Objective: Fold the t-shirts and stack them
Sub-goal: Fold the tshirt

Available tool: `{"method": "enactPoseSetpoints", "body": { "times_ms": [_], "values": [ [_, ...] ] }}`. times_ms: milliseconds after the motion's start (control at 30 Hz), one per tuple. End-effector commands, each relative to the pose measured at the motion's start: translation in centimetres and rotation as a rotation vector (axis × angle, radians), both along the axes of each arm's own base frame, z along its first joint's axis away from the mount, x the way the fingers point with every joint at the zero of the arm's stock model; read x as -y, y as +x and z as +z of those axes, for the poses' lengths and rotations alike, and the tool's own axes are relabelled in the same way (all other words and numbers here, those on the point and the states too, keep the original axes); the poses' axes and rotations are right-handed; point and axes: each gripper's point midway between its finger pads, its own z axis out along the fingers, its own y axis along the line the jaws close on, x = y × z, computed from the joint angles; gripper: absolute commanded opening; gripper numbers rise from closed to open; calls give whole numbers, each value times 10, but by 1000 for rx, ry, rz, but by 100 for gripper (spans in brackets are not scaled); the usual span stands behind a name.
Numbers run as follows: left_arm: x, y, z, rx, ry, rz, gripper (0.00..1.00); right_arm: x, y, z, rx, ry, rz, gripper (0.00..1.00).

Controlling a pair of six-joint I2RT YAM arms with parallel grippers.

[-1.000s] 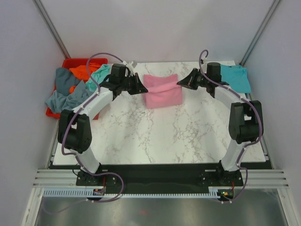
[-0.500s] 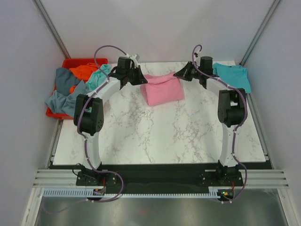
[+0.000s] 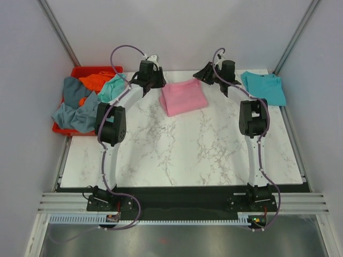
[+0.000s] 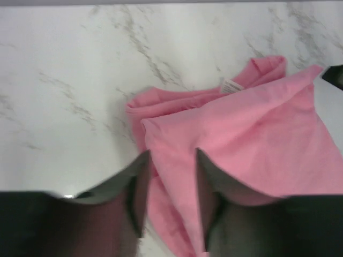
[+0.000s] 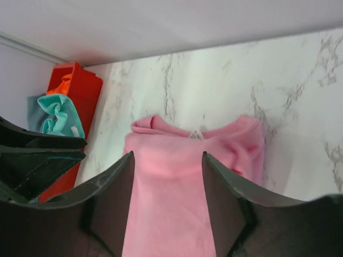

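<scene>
Both reaching far forward | left claw, right claw each pinch pink t-shirt

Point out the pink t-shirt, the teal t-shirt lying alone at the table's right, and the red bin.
pink t-shirt (image 3: 184, 99), top external view, middle of the folded cloth.
teal t-shirt (image 3: 263, 87), top external view, middle of its body.
red bin (image 3: 88, 70), top external view, bare far rim.

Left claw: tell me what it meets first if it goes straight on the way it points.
The pink t-shirt: its cloth lies between the fingertips and just ahead of the left claw; past it, only marble table shows, though depth is unclear.
</scene>
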Motion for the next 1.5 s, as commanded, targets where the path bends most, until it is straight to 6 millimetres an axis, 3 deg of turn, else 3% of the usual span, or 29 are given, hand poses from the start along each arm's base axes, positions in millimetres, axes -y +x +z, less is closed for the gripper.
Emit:
{"method": "enactPoseSetpoints", "body": {
  "times_ms": [0,100,167,200,233,300,367,433,600,733,900,1000,1100,1233,1267,1300,1367,1433,1467],
  "values": [
    [-28,28,42,158,121,155,59,1,20,50,197,-56,-25,64],
    [-34,18,60,160,130,178,66,2,17,80,253,-72,-15,73],
    [-39,6,59,130,153,188,68,4,12,88,258,-79,-2,74],
    [-41,0,75,143,142,193,68,8,7,104,274,-68,9,74],
    [-45,-11,63,93,156,189,69,8,3,108,268,-59,17,74],
    [-48,-27,68,49,121,192,71,11,-8,110,242,-46,33,73],
    [-47,-49,47,-68,54,142,75,11,-22,95,179,-24,58,73],
    [-36,-73,38,-175,-79,48,77,8,-32,88,141,-8,80,72],
    [-15,-121,22,-330,-200,-160,87,2,-62,43,-19,35,136,71],
    [-18,-136,20,-352,-244,-240,89,1,-80,20,-71,7,201,71],
    [-31,-152,25,-347,-288,-351,92,30,-68,13,-73,-8,153,71],
    [-37,-151,42,-302,-294,-375,91,48,-59,15,-67,-12,123,71],
    [-35,-135,54,-239,-288,-357,89,57,-52,13,-66,-9,105,71],
    [-7,-113,48,-181,-233,-408,85,62,-47,-4,-88,-13,86,71],
    [1,-104,58,-136,-219,-442,83,62,-46,-12,-99,-12,84,71],
    [8,-98,41,-155,-206,-444,84,61,-45,-16,-102,-15,82,71],
    [28,-86,48,-108,-184,-460,84,64,-44,-24,-113,-18,75,71],
    [44,-76,32,-111,-171,-453,86,63,-44,-29,-123,-17,73,71],
    [48,-63,39,-66,-157,-437,86,63,-44,-31,-127,-16,73,71]
  ]
}}
